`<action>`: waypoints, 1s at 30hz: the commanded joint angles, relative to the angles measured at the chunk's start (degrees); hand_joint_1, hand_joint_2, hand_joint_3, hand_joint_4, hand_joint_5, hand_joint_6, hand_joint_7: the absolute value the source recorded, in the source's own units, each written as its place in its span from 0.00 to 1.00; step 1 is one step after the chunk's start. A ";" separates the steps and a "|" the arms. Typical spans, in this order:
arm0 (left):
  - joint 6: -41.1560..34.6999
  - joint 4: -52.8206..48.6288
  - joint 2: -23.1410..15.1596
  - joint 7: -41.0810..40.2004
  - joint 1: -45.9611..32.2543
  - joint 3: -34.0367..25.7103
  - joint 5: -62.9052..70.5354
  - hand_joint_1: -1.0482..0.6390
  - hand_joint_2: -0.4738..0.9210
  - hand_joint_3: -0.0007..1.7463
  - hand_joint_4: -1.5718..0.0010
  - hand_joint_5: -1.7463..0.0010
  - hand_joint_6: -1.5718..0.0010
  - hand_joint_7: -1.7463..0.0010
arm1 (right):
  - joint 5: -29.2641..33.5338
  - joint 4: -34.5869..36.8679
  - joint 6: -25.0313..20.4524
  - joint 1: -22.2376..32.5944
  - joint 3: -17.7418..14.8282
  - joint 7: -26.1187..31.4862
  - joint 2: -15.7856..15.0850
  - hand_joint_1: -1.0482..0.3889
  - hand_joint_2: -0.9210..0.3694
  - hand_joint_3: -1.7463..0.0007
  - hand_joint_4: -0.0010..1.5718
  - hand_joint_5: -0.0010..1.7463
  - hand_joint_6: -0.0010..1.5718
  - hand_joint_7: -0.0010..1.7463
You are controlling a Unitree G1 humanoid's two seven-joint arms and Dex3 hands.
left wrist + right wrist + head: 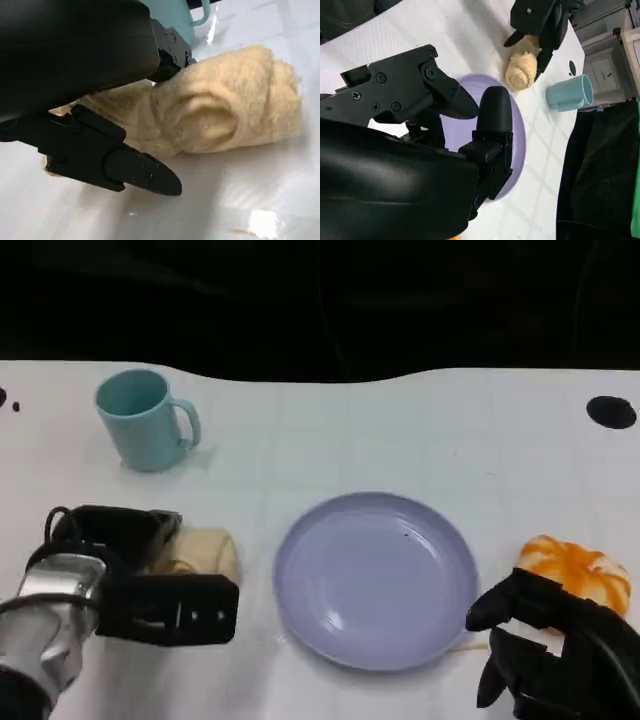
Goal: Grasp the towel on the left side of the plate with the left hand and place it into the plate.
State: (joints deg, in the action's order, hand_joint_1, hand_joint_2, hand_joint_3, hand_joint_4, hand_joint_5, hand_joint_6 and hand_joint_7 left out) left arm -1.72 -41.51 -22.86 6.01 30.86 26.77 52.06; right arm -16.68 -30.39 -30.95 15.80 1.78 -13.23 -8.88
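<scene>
White table surface [400, 420] with a faint grid carries all items, against a black backdrop. Rolled cream towel [205, 550] lies on the table just left of the lavender plate [375, 580], apart from its rim, not in the plate. Left hand [140, 575] is positioned over the towel's left end; in the left wrist view, fingers [135, 172] lie apart on either side of the roll [220, 110], one touching its top, one beside it on the table; no clamping is evident. Right hand [545, 645] rests at the plate's right edge, fingers curled, holding nothing. Teal mug [145, 420] stands upright behind the towel. Orange-and-white object [580, 570] lies right of the plate.
</scene>
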 commanded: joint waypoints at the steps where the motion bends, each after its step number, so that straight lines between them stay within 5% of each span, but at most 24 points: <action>1: 2.69 -9.31 1.01 -2.07 2.26 1.79 -1.91 0.39 0.99 0.02 0.59 0.92 0.71 0.96 | -0.08 -0.84 0.28 0.23 -0.58 -0.15 -0.85 0.66 0.14 0.43 0.39 1.00 0.31 0.87; 2: 3.76 -11.29 1.23 -2.69 2.98 2.15 -2.25 0.40 0.99 0.02 0.56 0.91 0.69 0.96 | -0.04 -0.96 0.10 0.19 -0.55 -0.05 -0.84 0.66 0.14 0.43 0.39 1.00 0.31 0.87; 3: 4.60 -12.88 1.38 -3.26 3.58 2.53 -2.56 0.43 1.00 0.04 0.48 0.77 0.56 0.95 | 0.00 -1.04 -0.02 0.17 -0.52 0.01 -0.85 0.66 0.14 0.43 0.38 1.00 0.31 0.87; 5: 5.88 -15.47 1.70 -4.87 4.34 3.34 -2.94 0.44 0.99 0.04 0.48 0.36 0.32 0.96 | -0.03 -1.11 -0.24 0.08 -0.53 0.09 -0.83 0.66 0.14 0.43 0.39 1.00 0.31 0.87; 8: 7.07 -17.13 1.80 -8.30 4.49 4.05 -3.52 0.45 1.00 0.08 0.52 0.14 0.22 0.96 | -0.12 -1.10 -0.46 -0.04 -0.59 0.17 -0.78 0.66 0.14 0.43 0.39 1.00 0.31 0.87; 9: 7.44 -17.31 1.79 -9.72 4.33 4.08 -3.77 0.46 1.00 0.13 0.54 0.07 0.24 0.86 | -0.13 -1.05 -0.49 -0.09 -0.61 0.17 -0.79 0.66 0.14 0.42 0.39 1.00 0.31 0.87; 10: 8.21 -17.22 1.64 -12.48 3.77 3.96 -3.95 0.46 1.00 0.17 0.55 0.03 0.37 0.57 | -0.13 -1.01 -0.51 -0.13 -0.64 0.18 -0.80 0.67 0.14 0.42 0.39 1.00 0.31 0.87; 12: 10.03 -17.26 1.32 -17.95 2.71 3.81 -4.25 0.47 1.00 0.22 0.53 0.01 0.51 0.27 | -0.11 -0.93 -0.41 -0.12 -0.66 0.14 -0.82 0.67 0.14 0.42 0.39 1.00 0.31 0.87; 14: 11.43 -17.60 1.18 -22.92 1.99 3.92 -4.36 0.48 1.00 0.23 0.53 0.00 0.58 0.14 | -0.11 -0.91 -0.34 -0.10 -0.68 0.09 -0.84 0.67 0.14 0.42 0.39 1.00 0.31 0.87; 17: 13.36 -17.67 1.05 -32.56 0.70 3.98 -3.92 0.48 0.99 0.20 0.51 0.00 0.53 0.27 | -0.15 -0.87 -0.42 -0.15 -0.68 0.13 -0.78 0.67 0.14 0.42 0.39 1.00 0.31 0.87; 20: 14.64 -18.27 1.18 -39.59 0.07 4.17 -3.84 0.47 1.00 0.17 0.51 0.00 0.61 0.09 | 0.02 -0.75 -0.34 -0.23 -0.57 0.19 -0.79 0.67 0.14 0.42 0.39 1.00 0.31 0.87; 25: 15.22 -18.80 2.36 -45.41 -0.73 2.55 -6.19 0.46 0.99 0.16 0.53 0.00 0.66 0.01 | 0.07 -0.57 -0.05 -0.29 -0.44 0.06 -0.75 0.67 0.14 0.42 0.39 1.00 0.31 0.87; 26: 14.97 -18.24 2.56 -45.89 -0.95 2.01 -6.82 0.46 0.98 0.16 0.53 0.00 0.64 0.06 | 0.07 -0.54 -0.11 -0.32 -0.43 0.07 -0.75 0.67 0.14 0.42 0.39 1.00 0.31 0.87; 28: 14.58 -17.25 2.84 -46.97 -1.31 1.25 -7.36 0.47 0.98 0.12 0.52 0.00 0.49 0.37 | 0.03 -0.50 -0.20 -0.35 -0.43 0.06 -0.75 0.67 0.14 0.42 0.39 1.00 0.31 0.87; 30: 14.55 -16.40 2.94 -47.47 -1.58 0.81 -7.68 0.48 0.98 0.09 0.51 0.00 0.53 0.23 | 0.03 -0.58 -0.36 -0.37 -0.41 0.12 -0.74 0.67 0.14 0.42 0.39 1.00 0.30 0.87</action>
State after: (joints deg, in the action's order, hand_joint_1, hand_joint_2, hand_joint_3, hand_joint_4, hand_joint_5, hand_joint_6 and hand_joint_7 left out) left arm 13.11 -59.27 -19.49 -39.68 29.93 28.53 45.16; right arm -16.55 -30.81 -31.01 15.69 1.86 -13.22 -8.95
